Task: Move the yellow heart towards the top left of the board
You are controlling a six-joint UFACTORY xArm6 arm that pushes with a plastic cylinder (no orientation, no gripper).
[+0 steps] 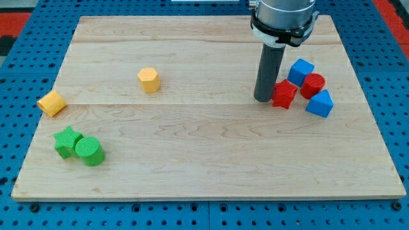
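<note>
We observe the wooden board [204, 160] with eight blocks on it. Our rod carries no jaws, so nothing is held. Our tip [262, 99] rests on the board in the right half of the view, just left of the red star [284, 94], touching it or nearly so; we cannot tell which.

The red star belongs to a tight cluster: blue cube [300, 70] above, red cylinder [313, 85] to its right, blue triangle [320, 103] at the lower right.

Two yellow blocks are present. One [149, 80] lies left of centre in the upper half, well apart from our tip. The other [51, 103] sits at the board's left edge. We cannot tell from this view which is the heart.

Near the bottom left, a green star [67, 141] touches a green cylinder [89, 151].
</note>
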